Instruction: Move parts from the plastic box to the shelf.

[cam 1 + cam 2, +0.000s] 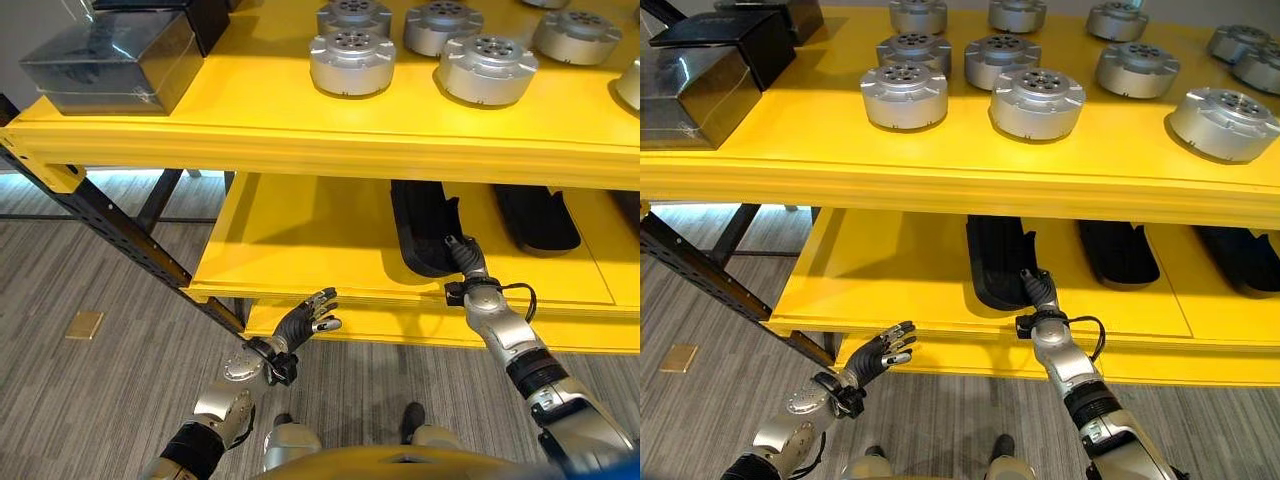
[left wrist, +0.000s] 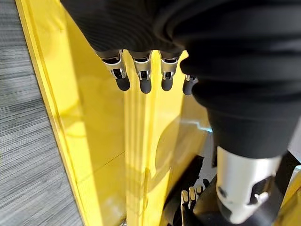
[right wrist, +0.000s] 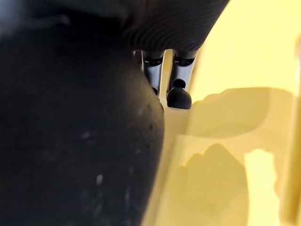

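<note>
A black elongated part (image 1: 420, 225) is held just above the lower yellow shelf (image 1: 290, 240). My right hand (image 1: 467, 262) reaches onto its near end, fingers closed on it; the right wrist view has the black part (image 3: 70, 141) close beside the fingers (image 3: 178, 94). Another black part (image 1: 535, 218) lies to its right. My left hand (image 1: 305, 320) hangs open and empty below the shelf's front edge, with straight fingers (image 2: 141, 77) in the left wrist view. Several silver round parts (image 1: 352, 60) stand on the upper shelf (image 1: 250, 110). A dark clear plastic box (image 1: 110, 60) sits at its left end.
A black perforated brace (image 1: 120, 235) runs diagonally from the shelf's left corner down toward my left hand. The left half of the lower shelf is bare yellow. A small brass plate (image 1: 85, 324) is set into the grey striped floor (image 1: 60, 400).
</note>
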Motion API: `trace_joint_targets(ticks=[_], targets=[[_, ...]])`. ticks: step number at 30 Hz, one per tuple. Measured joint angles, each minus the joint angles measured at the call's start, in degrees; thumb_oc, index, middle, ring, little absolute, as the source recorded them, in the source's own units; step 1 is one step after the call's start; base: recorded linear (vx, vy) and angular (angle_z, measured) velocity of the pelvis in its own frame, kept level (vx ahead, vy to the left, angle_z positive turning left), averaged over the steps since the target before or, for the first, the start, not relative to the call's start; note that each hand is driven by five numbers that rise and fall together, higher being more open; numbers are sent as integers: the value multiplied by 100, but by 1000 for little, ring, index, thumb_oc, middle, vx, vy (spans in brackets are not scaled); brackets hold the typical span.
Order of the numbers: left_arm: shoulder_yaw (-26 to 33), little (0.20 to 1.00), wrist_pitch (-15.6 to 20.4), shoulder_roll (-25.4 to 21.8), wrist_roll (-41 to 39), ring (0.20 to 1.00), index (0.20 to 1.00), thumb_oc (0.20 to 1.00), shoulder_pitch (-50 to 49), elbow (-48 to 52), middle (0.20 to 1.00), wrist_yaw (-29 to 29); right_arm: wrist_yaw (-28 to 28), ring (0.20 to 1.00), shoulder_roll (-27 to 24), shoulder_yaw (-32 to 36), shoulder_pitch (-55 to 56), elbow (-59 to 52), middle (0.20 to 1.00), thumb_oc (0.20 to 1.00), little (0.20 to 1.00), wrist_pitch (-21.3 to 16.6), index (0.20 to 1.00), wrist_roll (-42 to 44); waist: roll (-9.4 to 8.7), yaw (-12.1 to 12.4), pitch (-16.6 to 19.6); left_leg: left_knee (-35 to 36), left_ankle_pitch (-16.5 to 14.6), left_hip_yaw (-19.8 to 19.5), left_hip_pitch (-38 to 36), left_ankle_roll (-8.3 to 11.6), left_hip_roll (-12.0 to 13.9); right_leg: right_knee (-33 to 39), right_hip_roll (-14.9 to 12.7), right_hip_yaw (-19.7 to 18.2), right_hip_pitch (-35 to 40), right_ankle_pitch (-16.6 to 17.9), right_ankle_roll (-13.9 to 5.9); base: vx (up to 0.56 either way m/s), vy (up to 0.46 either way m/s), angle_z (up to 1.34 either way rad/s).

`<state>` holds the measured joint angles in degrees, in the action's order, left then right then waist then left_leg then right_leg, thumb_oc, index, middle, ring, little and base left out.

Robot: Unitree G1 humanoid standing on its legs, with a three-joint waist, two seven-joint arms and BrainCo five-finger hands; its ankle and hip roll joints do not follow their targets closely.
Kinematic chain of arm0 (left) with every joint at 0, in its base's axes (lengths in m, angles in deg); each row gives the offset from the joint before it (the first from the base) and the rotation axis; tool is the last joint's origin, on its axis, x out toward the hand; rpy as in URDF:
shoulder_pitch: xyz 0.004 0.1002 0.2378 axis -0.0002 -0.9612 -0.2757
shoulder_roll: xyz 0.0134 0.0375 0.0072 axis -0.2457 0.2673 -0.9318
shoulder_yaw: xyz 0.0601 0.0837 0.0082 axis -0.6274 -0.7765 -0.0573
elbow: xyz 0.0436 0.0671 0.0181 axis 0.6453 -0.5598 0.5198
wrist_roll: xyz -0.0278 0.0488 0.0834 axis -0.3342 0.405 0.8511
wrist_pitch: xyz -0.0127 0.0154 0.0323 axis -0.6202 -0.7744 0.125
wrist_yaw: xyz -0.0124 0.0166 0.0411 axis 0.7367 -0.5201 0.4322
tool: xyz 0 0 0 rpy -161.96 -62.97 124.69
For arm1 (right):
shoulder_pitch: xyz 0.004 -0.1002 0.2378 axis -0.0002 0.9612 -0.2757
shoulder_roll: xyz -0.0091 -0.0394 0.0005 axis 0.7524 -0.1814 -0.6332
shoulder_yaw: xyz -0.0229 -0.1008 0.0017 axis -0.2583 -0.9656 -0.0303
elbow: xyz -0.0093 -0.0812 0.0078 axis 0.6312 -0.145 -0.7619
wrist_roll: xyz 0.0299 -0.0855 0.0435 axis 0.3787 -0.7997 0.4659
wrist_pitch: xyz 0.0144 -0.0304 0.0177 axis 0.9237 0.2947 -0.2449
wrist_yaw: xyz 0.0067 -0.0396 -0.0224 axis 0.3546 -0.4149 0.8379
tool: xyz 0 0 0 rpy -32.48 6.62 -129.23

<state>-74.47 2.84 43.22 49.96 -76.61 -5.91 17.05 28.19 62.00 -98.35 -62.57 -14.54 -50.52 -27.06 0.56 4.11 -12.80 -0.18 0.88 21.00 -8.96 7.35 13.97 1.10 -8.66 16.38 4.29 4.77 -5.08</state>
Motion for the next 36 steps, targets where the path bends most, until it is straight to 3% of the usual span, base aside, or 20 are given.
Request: trace_joint_targets(ticks=[5,7,9,18,25,36], targets=[[-7,1000,-175,-74,-116,1000,1000,1000,28,2,1000,-5,-128,200,-4,102,-653,416,200,200,200,119,200,-3,17,147,-40,-53,13,-21,223,9,-40,-114,-65,3,-231,3,-5,-47,1,1],[-62,1000,-201,-118,-224,1000,1000,1000,239,2,1000,-8,-149,200,-33,161,-1021,629,200,200,200,160,200,-3,41,168,-240,-192,19,-84,468,0,-42,-221,-104,11,-445,9,3,-123,9,7],[-120,1000,-201,-112,-334,1000,1000,1000,547,6,1000,-20,-156,200,-48,218,-1387,817,200,200,200,249,200,4,105,190,-668,-306,33,-116,640,-20,-49,-353,-149,17,-606,18,18,-54,18,8],[-170,1000,-203,-175,-476,1000,1000,1000,752,77,1000,-98,-267,200,-76,262,-1514,820,200,200,200,254,200,8,141,179,-1020,-445,1,-114,807,-37,-36,-430,-171,-3,-752,15,21,-55,17,0],[-263,1000,-208,-268,-512,1000,1000,1000,1271,231,1000,-274,-605,200,-315,278,-2313,823,200,200,200,330,200,11,191,193,-1663,-758,4,-165,1314,-63,-9,-662,-215,-41,-1226,79,106,-131,0,-1],[-273,1000,-207,-316,-756,1000,1000,1000,1386,274,1000,-492,-851,200,-505,263,-2853,1449,200,200,200,414,200,-138,191,290,-1705,-908,-3,-225,1587,-78,0,-790,-254,-32,-1459,82,112,-34,0,1]])
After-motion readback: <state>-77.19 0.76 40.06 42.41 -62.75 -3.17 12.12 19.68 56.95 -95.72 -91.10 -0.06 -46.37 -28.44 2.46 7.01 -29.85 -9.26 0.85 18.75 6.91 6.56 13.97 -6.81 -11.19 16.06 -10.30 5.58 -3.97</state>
